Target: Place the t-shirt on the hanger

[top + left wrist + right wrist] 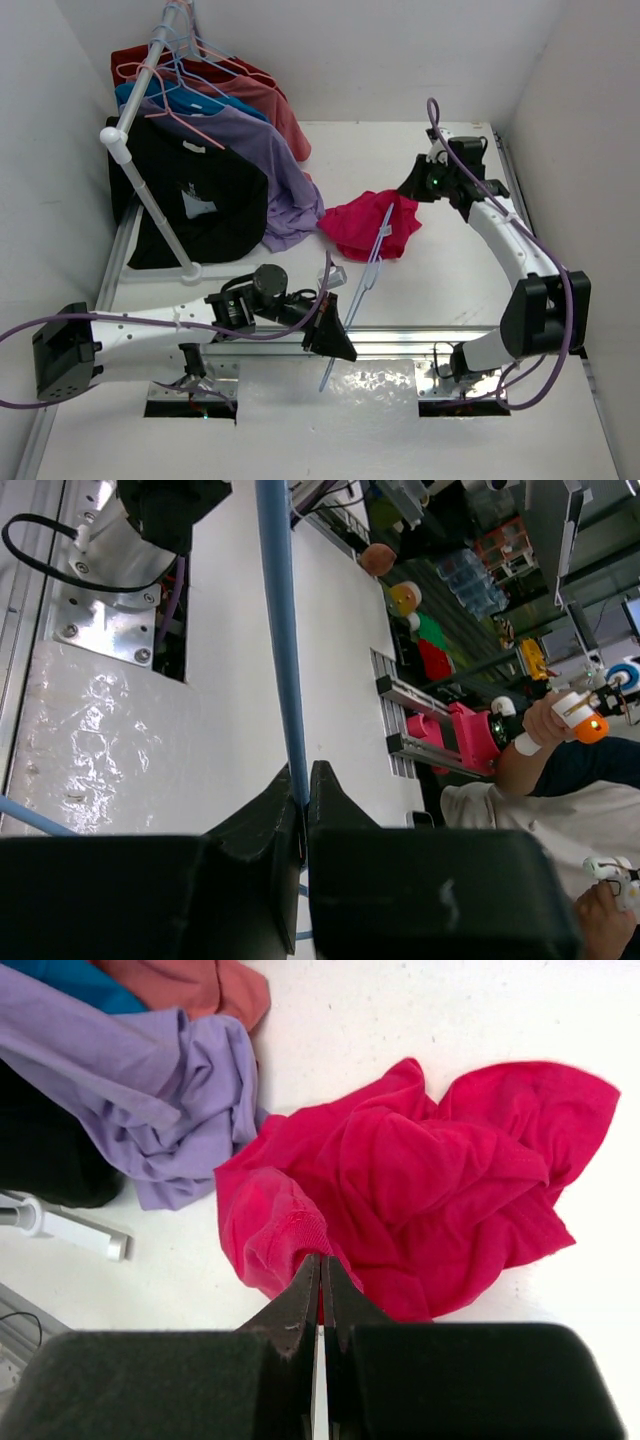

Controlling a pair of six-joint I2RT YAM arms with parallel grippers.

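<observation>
Hanger [372, 262] first, Mia: where does it sit?

In the left gripper [303, 780], Tom. The jaws are clenched on the thin blue wire, which runs straight out ahead of the fingertips. From above, its far end reaches over the t-shirt [370, 225], well out from that gripper.

And the shirt itself?

Crumpled in a magenta heap on the table [450, 270], directly ahead of the right gripper [320, 1260]. The nearest fold touches the tips. To that gripper's left lies a lavender shirt [170, 1090], its edge touching the heap.

Is the right one grasping cloth?

Its fingers are pressed together. Whether a fold is caught between them, I cannot tell, because the tips meet right at the shirt's edge.

So which step is this?

I judge it early. The hanger is secured, but the shirt is not yet opened out and no part of the wire is inside it.

What does the next move call for?

Probably a firm hold on the neck or hem beyond the right fingertips, then a lift so an opening shows. The left gripper would have to keep the wire steady and aim one shoulder into that opening. The bunched cloth hides the collar, so finding it looks like the hard part.
</observation>
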